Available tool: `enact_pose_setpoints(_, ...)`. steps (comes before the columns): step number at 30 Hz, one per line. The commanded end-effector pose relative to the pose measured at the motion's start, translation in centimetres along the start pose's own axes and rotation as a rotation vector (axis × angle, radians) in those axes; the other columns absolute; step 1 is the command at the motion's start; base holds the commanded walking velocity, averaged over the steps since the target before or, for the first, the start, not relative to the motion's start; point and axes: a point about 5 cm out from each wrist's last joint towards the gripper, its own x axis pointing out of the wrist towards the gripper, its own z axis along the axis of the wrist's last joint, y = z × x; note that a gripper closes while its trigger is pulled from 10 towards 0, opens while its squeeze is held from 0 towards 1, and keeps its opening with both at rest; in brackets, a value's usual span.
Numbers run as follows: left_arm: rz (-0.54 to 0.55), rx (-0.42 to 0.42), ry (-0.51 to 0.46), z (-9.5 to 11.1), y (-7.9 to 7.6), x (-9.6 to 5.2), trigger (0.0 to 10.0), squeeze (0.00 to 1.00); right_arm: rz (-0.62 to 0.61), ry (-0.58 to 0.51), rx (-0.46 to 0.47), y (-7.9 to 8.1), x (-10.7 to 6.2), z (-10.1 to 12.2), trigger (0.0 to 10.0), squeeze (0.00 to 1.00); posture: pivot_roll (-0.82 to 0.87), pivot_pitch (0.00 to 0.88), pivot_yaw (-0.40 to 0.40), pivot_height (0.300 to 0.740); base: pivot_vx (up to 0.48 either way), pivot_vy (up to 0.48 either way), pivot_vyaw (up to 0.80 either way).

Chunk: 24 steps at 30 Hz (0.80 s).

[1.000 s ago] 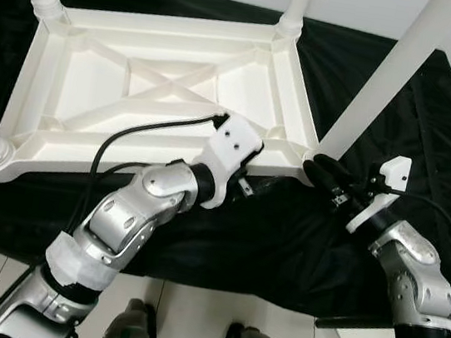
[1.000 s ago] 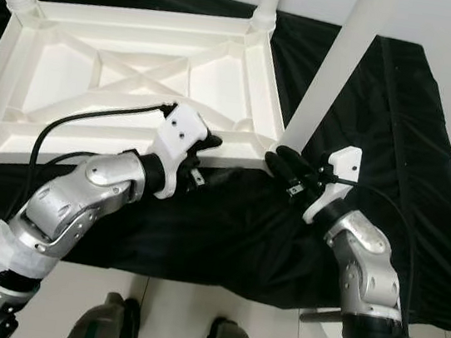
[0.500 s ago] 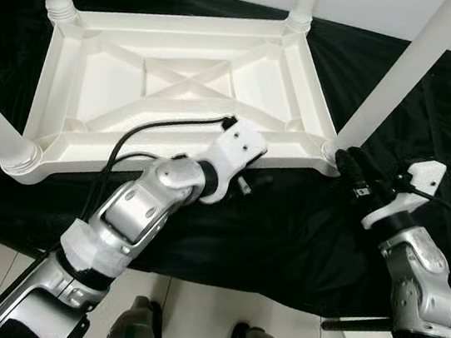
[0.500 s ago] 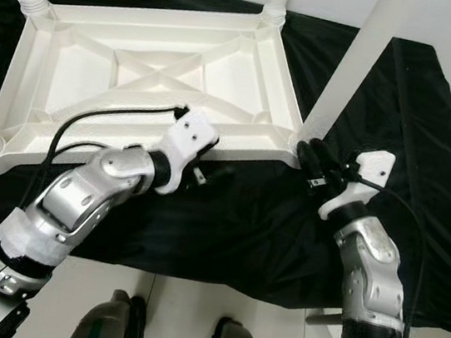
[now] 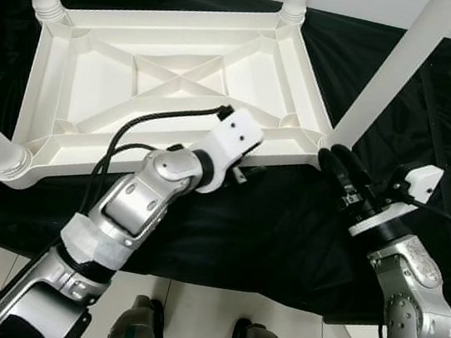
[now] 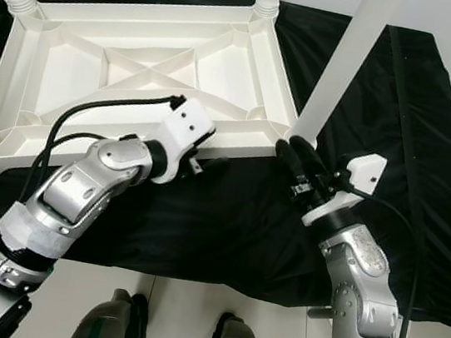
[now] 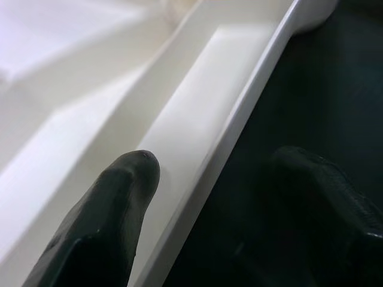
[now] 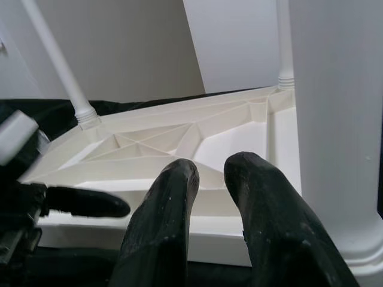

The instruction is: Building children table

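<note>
While the white table (image 5: 170,86) lies upside down on black cloth (image 5: 284,228), the left gripper (image 7: 203,197), fingers apart, straddles its near rim at six o'clock. Right gripper (image 8: 209,179), nearly closed and holding nothing, sits by the four o'clock leg (image 5: 390,74).

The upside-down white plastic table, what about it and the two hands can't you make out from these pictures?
- White plastic table: its legs' upper ends are cut off by the head views' top edges.
- Left hand: in the head views its white wrist housing covers the fingers; whether it actually clamps the table's near rim is unclear.
- Right hand: any contact with the near right leg is unclear.
</note>
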Motion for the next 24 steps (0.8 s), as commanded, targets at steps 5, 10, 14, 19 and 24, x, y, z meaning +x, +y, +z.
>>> enact_pose_setpoints(5, 0.181, -0.02, 0.101, -1.8, 1.6, -0.7, 10.0, 0.0, -0.011, 0.003, 0.017, 0.0, -0.2, 0.3, 10.0, 0.0, -0.06, 0.206, 0.048, 0.74, 0.0, 0.0, 0.0)
enact_pose_setpoints(10, 0.191, -0.008, 0.137, -2.5, 2.0, -1.4, 10.0, 0.0, -0.012, 0.014, 0.013, 0.3, -0.2, 0.6, 10.0, 0.0, -0.06, 0.206, 0.044, 0.74, 0.0, 0.0, 0.0)
enact_pose_setpoints(14, 0.182, 0.001, 0.148, -2.6, 1.8, -1.5, 10.0, 0.0, -0.012, 0.021, 0.017, 0.4, -0.2, 0.5, 10.0, 0.0, -0.06, 0.2, 0.043, 0.74, 0.0, 0.0, 0.0)
enact_pose_setpoints(19, 0.213, 0.001, 0.177, -3.2, 2.0, -1.9, 10.0, 0.0, -0.012, 0.026, 0.021, 0.6, -0.2, 0.4, 10.0, 0.0, -0.07, 0.197, 0.044, 0.74, 0.0, 0.0, 0.0)
enact_pose_setpoints(24, 0.22, -0.007, 0.176, -3.4, 1.8, -1.9, 10.0, 0.0, -0.018, 0.03, 0.018, 0.6, -0.3, 0.5, 10.0, 0.0, -0.07, 0.193, 0.044, 0.74, 0.0, 0.0, 0.0)
